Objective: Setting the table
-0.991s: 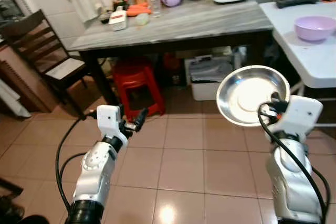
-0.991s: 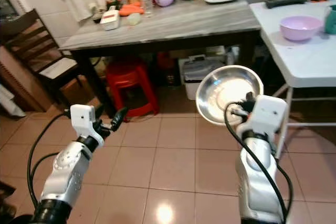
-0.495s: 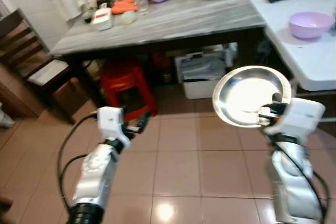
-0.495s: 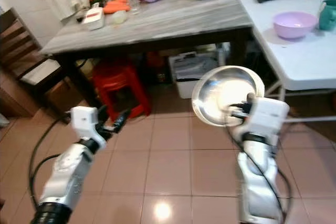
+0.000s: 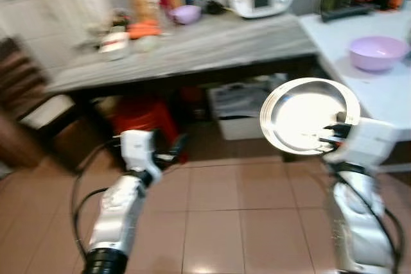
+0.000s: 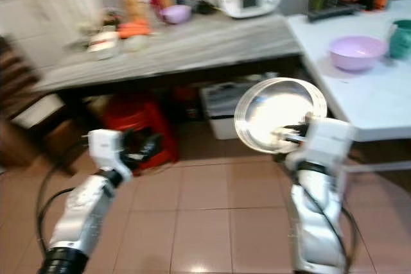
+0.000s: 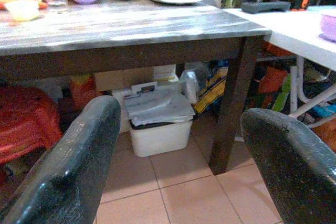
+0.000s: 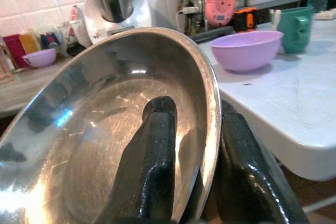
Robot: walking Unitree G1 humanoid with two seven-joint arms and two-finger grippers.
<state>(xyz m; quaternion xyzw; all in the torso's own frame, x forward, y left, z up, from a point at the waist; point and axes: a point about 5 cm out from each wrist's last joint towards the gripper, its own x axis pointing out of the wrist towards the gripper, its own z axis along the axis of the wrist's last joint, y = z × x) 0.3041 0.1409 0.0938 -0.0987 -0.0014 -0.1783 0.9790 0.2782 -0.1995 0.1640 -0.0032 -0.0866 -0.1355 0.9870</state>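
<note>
Steel plate [image 5: 308, 115], glare-washed, is held by the right end effector [image 8: 197, 145] pinching its rim; left end effector [image 7: 173, 145] gapes empty.

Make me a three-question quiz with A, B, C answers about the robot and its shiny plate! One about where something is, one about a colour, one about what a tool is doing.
1. Where is the big purple bowl?
A. on the white table
B. on the floor
C. on the red stool

2. What colour is the mug beside that bowl?
A. yellow
B. teal green
C. black

3. What is the right tool doing?
A. hanging open with nothing in it
B. pinching the rim of the steel plate
C. holding a spoon

Answers:
1. A, the bowl sits on the white tabletop at the robot's right.
2. B, the right wrist view shows a teal green mug next to it.
3. B, one finger lies inside the plate and the other behind its rim.
</note>
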